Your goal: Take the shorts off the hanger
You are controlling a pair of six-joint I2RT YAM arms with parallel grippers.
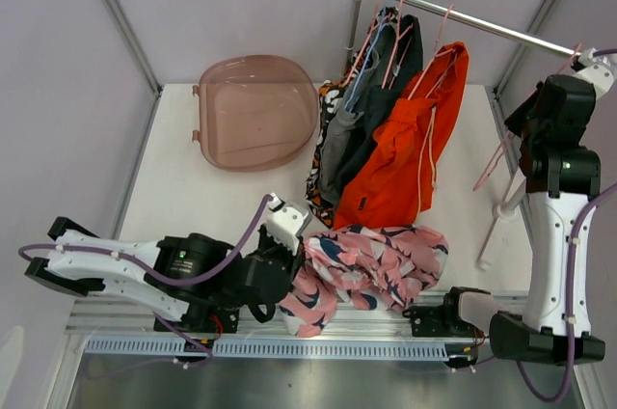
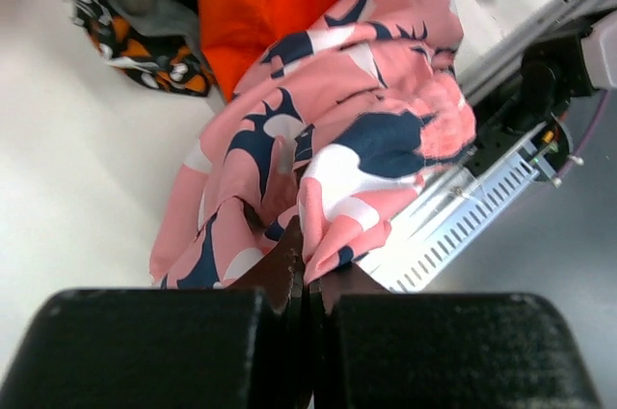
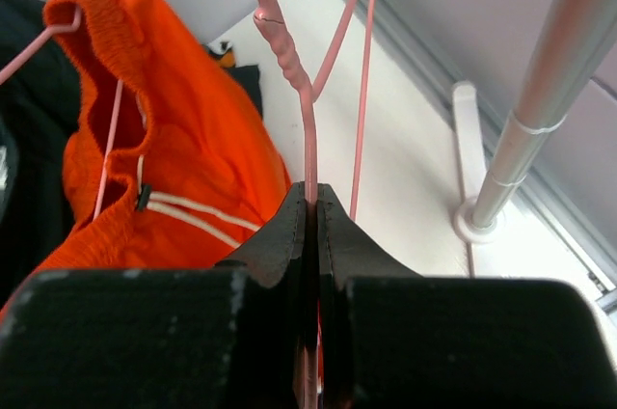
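The pink shorts with navy print [image 1: 371, 262] hang bunched from my left gripper above the table's front edge, off any hanger. My left gripper [image 1: 295, 269] is shut on a fold at their left side, which shows in the left wrist view [image 2: 307, 240]. My right gripper [image 1: 522, 135] is shut on the wire of a bare pink hanger [image 3: 308, 120], held up by the rail's right end. The orange shorts [image 1: 405, 149], the dark charcoal shorts [image 1: 390, 81], the grey shorts [image 1: 337, 150] and the blotch-patterned shorts [image 1: 323, 110] hang from the rail [image 1: 482, 28], the grey ones on a blue hanger, the others on pink ones.
A translucent pink lid [image 1: 255, 110] lies at the table's back left. The rack's right post [image 3: 540, 110] and its white foot [image 1: 496, 231] stand at the right. An aluminium rail [image 1: 289, 346] runs along the front edge.
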